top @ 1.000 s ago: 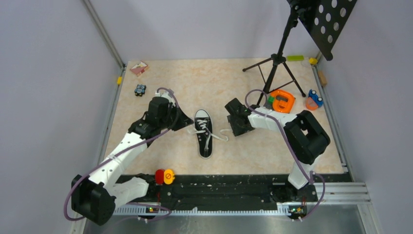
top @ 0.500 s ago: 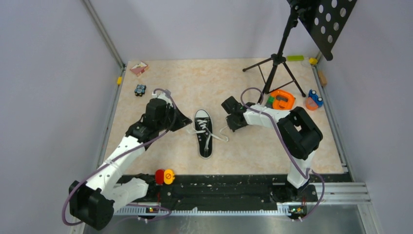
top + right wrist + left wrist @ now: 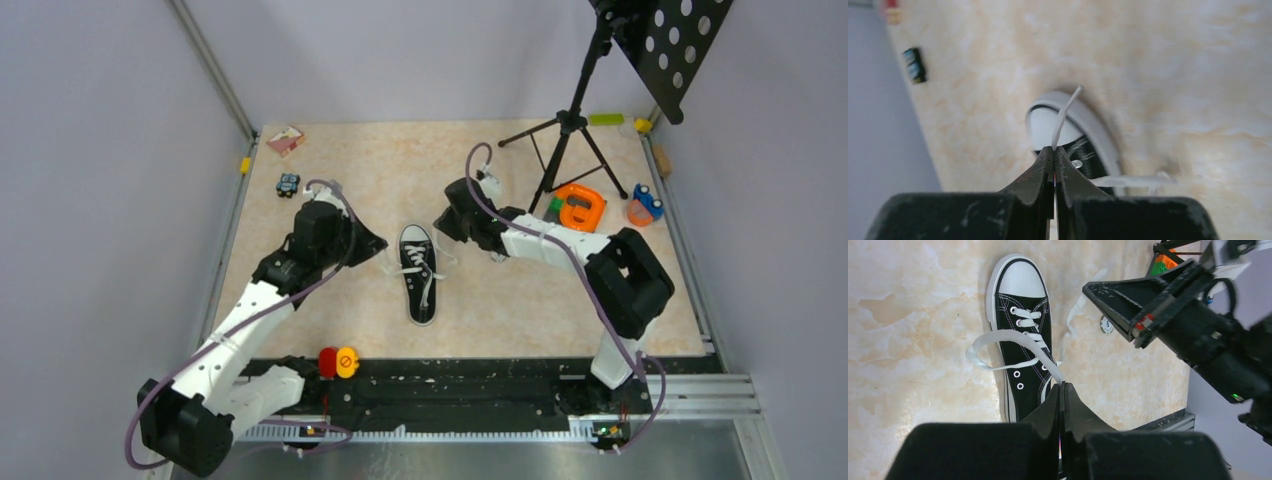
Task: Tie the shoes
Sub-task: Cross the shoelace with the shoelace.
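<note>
Here's the counter (image 3: pixel 400 165), a beige marbled top filling the middle of the overhead view. Dead centre lies the black sneaker (image 3: pixel 420 300), sole down, white toe cap pointing at the far edge, white laces (image 3: pixel 1027 315) crossing its front. Upper left, a pink-and-white box (image 3: pixel 286 139) sits near the far corner, and just below it in the frame, a blue-and-black toy (image 3: pixel 288 184). Over on the right, a black tripod (image 3: pixel 570 122) plants its legs on the top. By its near leg there's an orange round piece (image 3: pixel 580 207), and further right a blue-and-orange toy (image 3: pixel 646 204) at the edge. The left wrist view adds a small round disc (image 3: pixel 1106 324), right of the shoe.
</note>
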Available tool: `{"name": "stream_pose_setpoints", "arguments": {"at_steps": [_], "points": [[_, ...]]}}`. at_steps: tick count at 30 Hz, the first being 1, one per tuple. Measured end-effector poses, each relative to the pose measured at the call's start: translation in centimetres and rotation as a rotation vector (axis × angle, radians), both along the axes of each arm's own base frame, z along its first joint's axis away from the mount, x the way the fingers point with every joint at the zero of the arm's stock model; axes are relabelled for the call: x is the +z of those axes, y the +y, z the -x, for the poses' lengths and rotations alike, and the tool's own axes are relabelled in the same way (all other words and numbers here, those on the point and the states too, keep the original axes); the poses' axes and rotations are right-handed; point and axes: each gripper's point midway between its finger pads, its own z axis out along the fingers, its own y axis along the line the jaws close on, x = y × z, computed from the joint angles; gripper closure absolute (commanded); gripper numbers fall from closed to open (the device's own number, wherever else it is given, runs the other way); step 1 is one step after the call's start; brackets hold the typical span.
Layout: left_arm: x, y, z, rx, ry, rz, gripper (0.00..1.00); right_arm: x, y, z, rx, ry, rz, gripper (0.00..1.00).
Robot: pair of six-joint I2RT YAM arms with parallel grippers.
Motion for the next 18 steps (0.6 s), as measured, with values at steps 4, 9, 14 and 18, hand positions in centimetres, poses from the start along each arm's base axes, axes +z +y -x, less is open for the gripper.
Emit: {"name": "stream_pose_setpoints", "arguments": {"at_steps": [4, 9, 14, 18], "points": [[0.9, 0.2, -0.6, -0.014, 0.006, -0.031, 1.00, 6.5, 3.8, -0.1, 0.211, -0.211, -0.094, 1.00], [4.2, 0.2, -2.0, -0.030, -0.050, -0.016, 1.00, 13.3, 5.5, 1.1, 0.372, -0.397, -0.172, 1.00], [4.8, -0.2, -1.8, -0.059, -0.048, 0.009, 1.00, 18.0, 7.4, 2.1, 0.487, -0.484, -0.244, 1.00], [4.9, -0.7, -1.2, -0.088, -0.035, 0.038, 1.00, 20.3, 9.5, 2.5, 0.553, -0.514, -0.293, 1.00]]}}
